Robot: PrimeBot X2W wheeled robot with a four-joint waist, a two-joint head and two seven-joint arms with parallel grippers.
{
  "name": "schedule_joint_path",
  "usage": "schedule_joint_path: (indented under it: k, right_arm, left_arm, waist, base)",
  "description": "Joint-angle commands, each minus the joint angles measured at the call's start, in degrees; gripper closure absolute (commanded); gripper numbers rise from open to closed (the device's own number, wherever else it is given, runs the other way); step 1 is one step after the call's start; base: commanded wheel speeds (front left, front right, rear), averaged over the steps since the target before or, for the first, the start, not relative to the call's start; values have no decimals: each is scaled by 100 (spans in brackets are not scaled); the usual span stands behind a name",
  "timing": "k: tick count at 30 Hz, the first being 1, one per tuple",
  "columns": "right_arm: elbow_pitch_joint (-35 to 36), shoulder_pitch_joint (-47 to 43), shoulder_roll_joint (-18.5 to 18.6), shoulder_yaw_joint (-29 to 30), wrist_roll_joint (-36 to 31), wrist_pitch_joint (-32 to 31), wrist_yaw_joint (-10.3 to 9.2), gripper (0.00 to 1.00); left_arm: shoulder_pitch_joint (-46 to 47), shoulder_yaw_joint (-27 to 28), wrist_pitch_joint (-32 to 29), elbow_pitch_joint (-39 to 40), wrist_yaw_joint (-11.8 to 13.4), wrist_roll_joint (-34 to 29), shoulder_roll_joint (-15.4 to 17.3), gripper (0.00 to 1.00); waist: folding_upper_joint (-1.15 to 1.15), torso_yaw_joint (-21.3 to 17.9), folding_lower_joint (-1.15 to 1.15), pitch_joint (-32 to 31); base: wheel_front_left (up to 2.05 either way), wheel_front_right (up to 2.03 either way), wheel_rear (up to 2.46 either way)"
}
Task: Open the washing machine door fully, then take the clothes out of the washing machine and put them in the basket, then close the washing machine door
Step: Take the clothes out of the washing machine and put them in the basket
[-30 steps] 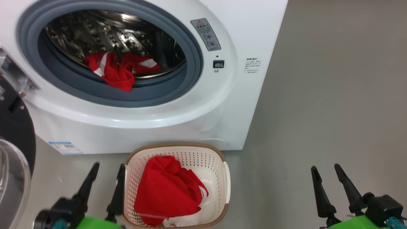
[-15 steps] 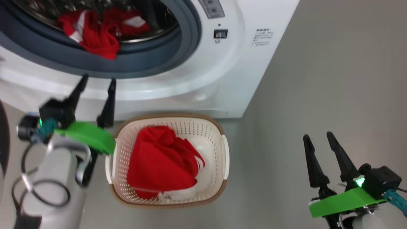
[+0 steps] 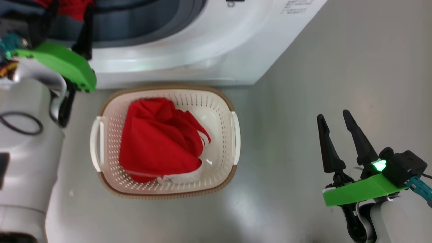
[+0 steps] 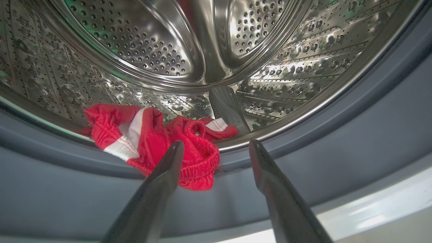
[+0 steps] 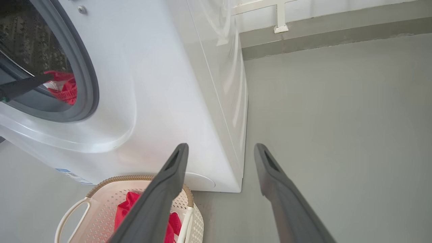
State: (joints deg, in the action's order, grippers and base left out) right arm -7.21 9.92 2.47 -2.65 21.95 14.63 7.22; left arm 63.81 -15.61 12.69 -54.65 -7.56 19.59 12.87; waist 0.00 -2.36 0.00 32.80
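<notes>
The washing machine (image 3: 189, 57) stands with its opening uncovered; the washing machine door is out of view. A red garment with white stripes (image 4: 148, 141) lies on the lower lip of the steel drum (image 4: 141, 50), spilling over the grey gasket (image 4: 354, 135). My left gripper (image 4: 216, 143) is open just in front of it, with its left fingertip over the cloth and nothing held. The basket (image 3: 235, 135) sits on the floor before the machine. It holds red clothes (image 3: 155, 141) and a white cloth (image 3: 184, 177). My right gripper (image 3: 332, 114) hangs open and empty to the right of the basket.
My pale left arm (image 3: 30, 135) reaches along the basket's left side to the opening. Grey floor (image 3: 337, 50) stretches right of the machine. In the right wrist view the machine's side panel (image 5: 216, 101) runs back to a wall base (image 5: 337, 37).
The head camera has tilted down. My left gripper has moved forward from beside the basket to the drum opening, close to the red garment. The right gripper stays open.
</notes>
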Motion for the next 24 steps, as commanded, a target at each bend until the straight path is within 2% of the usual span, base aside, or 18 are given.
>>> schedule_joint_path:
  k: [1, 13, 23, 24]
  right_arm:
    - [146, 42, 41, -161, 79, 37, 26, 0]
    - [146, 207, 41, -294, 106, 37, 26, 0]
    - [154, 255, 41, -408, 151, 37, 26, 0]
    - [160, 255, 41, -405, 155, 37, 26, 0]
  left_arm:
    - [214, 42, 17, -35, 8, 86, 291, 0]
    - [1172, -516, -72, -1048, 8, 116, 440, 0]
    - [1512, -822, -53, -1635, 15, -7, 521, 0]
    - [1529, -841, -34, -1660, 28, -22, 526, 9]
  waist:
    - [0, -72, 0, 342]
    - [0, -152, 0, 563]
    - [0, -253, 0, 591]
    - [0, -256, 0, 588]
  base:
    - [0, 0, 0]
    - [0, 0, 0]
    - [0, 0, 0]
    - [0, 0, 0]
